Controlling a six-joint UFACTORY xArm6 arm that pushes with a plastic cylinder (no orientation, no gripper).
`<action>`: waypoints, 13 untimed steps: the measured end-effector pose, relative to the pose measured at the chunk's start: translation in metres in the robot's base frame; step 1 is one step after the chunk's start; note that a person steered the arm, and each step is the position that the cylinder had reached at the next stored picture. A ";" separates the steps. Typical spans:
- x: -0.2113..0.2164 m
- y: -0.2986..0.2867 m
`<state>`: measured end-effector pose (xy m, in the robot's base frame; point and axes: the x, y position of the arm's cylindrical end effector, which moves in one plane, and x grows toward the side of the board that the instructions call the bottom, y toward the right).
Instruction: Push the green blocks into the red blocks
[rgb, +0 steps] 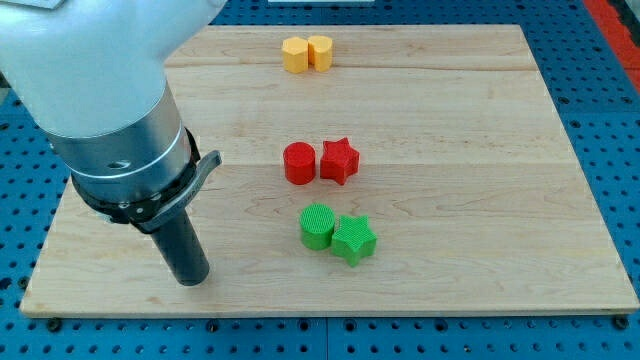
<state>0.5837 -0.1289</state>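
Camera view — my tip (192, 280) left of green blocks (337, 233)

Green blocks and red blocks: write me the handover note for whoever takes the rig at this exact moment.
My tip rests on the board at the view's lower left, well to the left of the green and red blocks, touching none.
The green cylinder and green star sit together, just below the red pair.
The red cylinder and red star sit side by side mid-board.
A gap still separates green from red, so nothing is done yet.
Left: get below the greens and push them up into the reds.
Two yellow blocks at the top are not involved.
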 end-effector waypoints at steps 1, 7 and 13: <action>-0.001 0.005; 0.026 0.119; 0.007 0.159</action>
<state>0.5908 0.0304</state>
